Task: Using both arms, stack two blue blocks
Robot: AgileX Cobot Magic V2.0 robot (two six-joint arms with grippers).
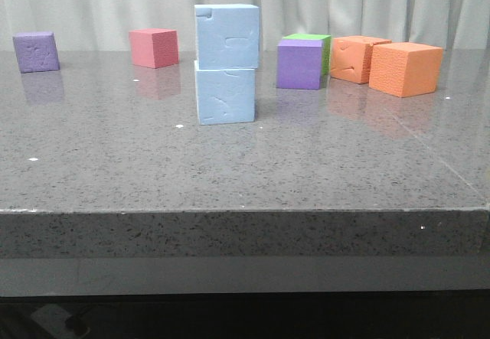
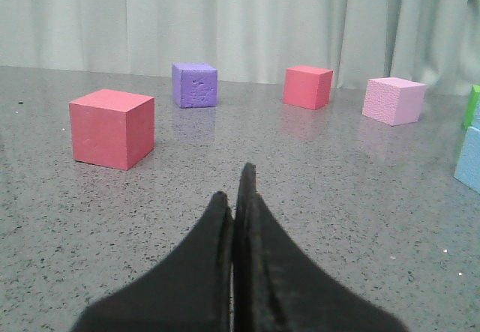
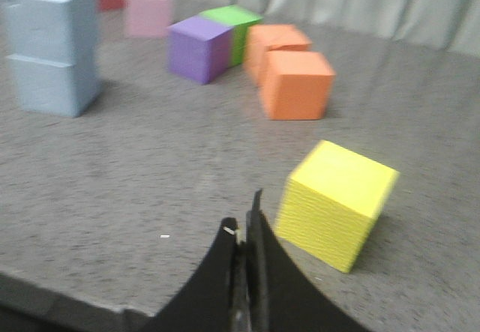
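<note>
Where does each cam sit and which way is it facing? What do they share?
Front view: low at the table's near edge, facing forward at the blue stack; no arm shows.
Left wrist view: on the left arm, above the shut left gripper, facing red, purple and pink cubes.
Right wrist view: above the shut right gripper, facing a yellow cube.
Front and right wrist views share the blue stack and orange cubes.

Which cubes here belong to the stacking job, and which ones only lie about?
Job: upper blue block, lower blue block, already stacked.
Lying about: two orange cubes, two purple cubes, green cube, yellow cube, two red cubes, pink cube.
</note>
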